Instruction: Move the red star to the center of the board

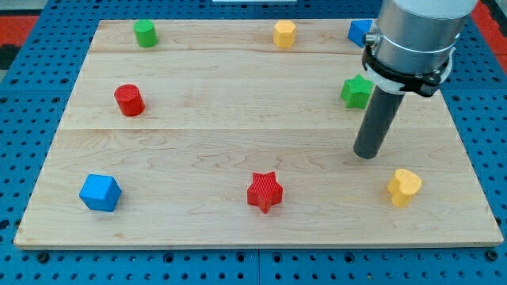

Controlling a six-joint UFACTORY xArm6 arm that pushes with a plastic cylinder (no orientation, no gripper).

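The light, stiff red star [265, 191] should slide easily if pushed on its near face; my tip [365, 153], no pincer here, sits right of it, apart.

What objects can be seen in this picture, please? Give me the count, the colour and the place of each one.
red star: 1, red, bottom centre of the board
red cylinder: 1, red, left side, upper middle
green cylinder: 1, green, top left
green star: 1, green, right side, just left of the rod
yellow block: 1, yellow, top centre, looks hexagonal
yellow heart: 1, yellow, bottom right
blue cube: 1, blue, bottom left
blue block: 1, blue, top right, partly hidden by the arm, shape unclear
board: 1, pale wood, fills the view
my tip: 1, dark rod end, right of the red star, between the green star and the yellow heart, touching nothing
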